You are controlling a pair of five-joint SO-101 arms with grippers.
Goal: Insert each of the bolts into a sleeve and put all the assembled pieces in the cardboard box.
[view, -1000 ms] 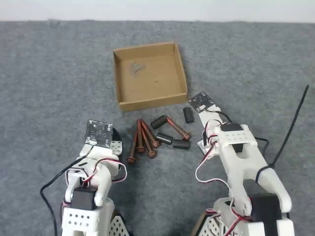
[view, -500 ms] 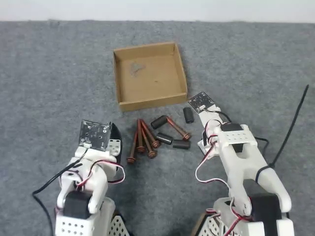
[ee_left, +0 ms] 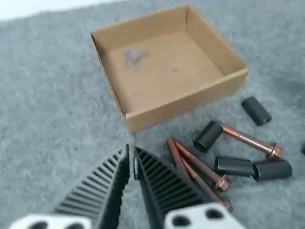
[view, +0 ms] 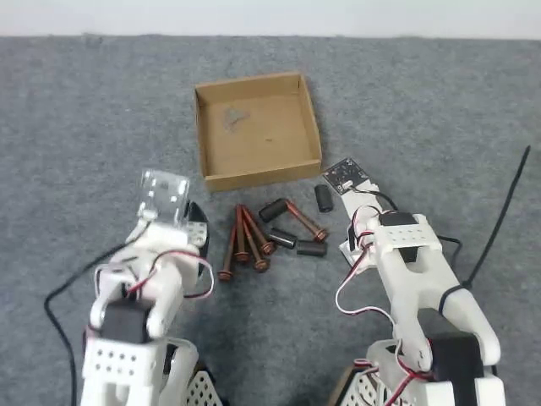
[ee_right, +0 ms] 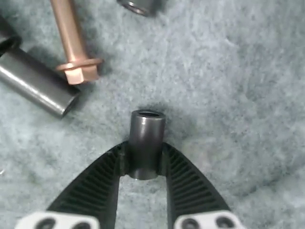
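The cardboard box [view: 262,176] [ee_left: 190,100] stands open on the grey carpet. In front of it lie four copper bolts [view: 243,241] [ee_left: 198,167] side by side. A fifth bolt [view: 304,222] [ee_left: 248,139] lies with its tip at a black sleeve [view: 272,210]. Three more sleeves [view: 281,238] [view: 311,249] [view: 324,197] lie loose nearby. My left gripper [view: 197,216] [ee_left: 132,151] hovers shut and empty, left of the bolts. My right gripper [ee_right: 144,148] is shut on another black sleeve [ee_right: 147,126], which stands upright on the carpet beside a bolt head [ee_right: 78,71].
The right arm [view: 406,254] covers the carpet right of the parts, and a black cable [view: 499,220] runs beyond it. Grey carpet lies open left of the box and behind it.
The left arm has lifted and swung forward toward the box. The right arm and the parts have stayed put.
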